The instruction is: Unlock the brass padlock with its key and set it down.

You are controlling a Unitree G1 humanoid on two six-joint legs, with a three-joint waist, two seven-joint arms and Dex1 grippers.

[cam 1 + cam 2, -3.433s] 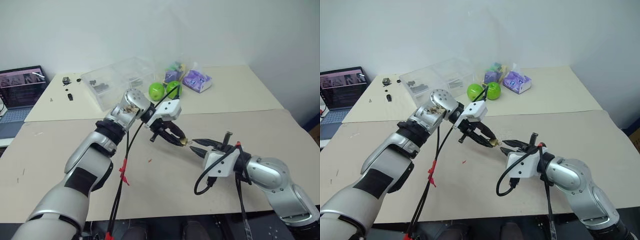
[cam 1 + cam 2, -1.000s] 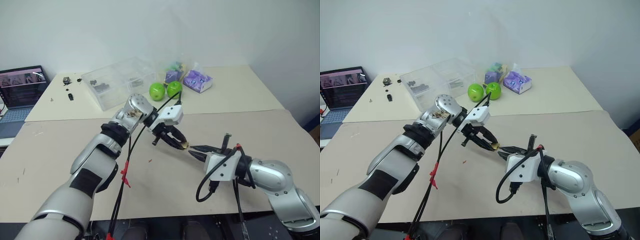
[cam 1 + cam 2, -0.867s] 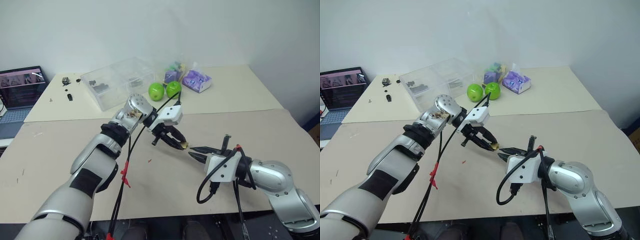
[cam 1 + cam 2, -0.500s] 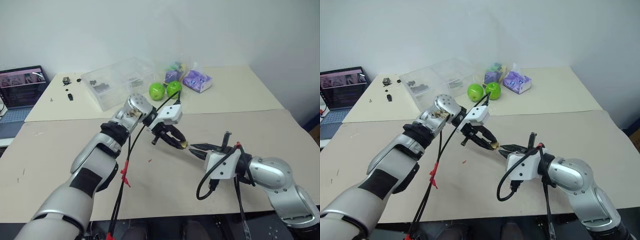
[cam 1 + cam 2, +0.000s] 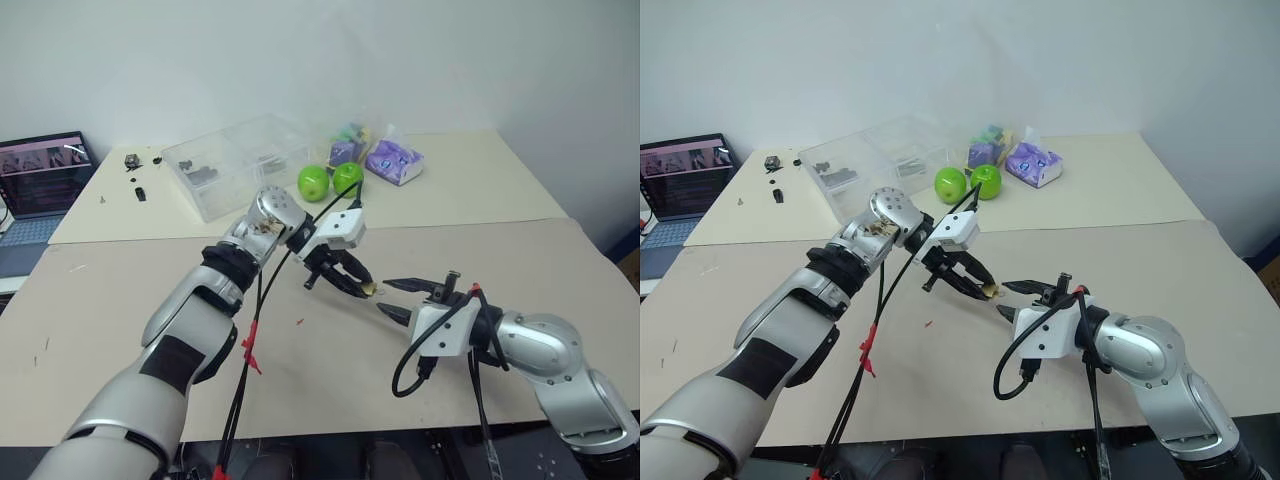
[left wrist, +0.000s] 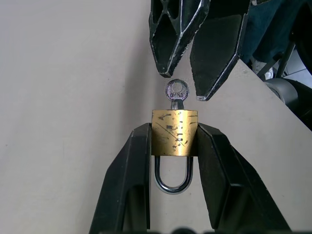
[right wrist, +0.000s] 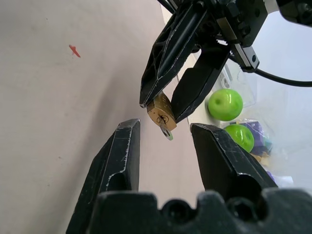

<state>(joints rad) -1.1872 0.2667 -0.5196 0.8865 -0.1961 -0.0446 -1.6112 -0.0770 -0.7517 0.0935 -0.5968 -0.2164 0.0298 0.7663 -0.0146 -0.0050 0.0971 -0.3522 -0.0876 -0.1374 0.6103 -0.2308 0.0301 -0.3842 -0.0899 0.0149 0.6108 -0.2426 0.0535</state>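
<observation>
Plain white wall (image 5: 300,50) stood behind, two beige tables (image 5: 520,270) sat pushed together, an open laptop (image 5: 40,175) rested at the far left edge.

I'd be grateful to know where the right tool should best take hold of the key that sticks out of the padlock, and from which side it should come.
Probably the key's round flat head, its only exposed part: the shank sits in the brass padlock, which the left tool clamps by its sides. The right tool, now open, should come straight along the key's axis, from the end opposite the shackle, pads on the head's flat faces.
</observation>
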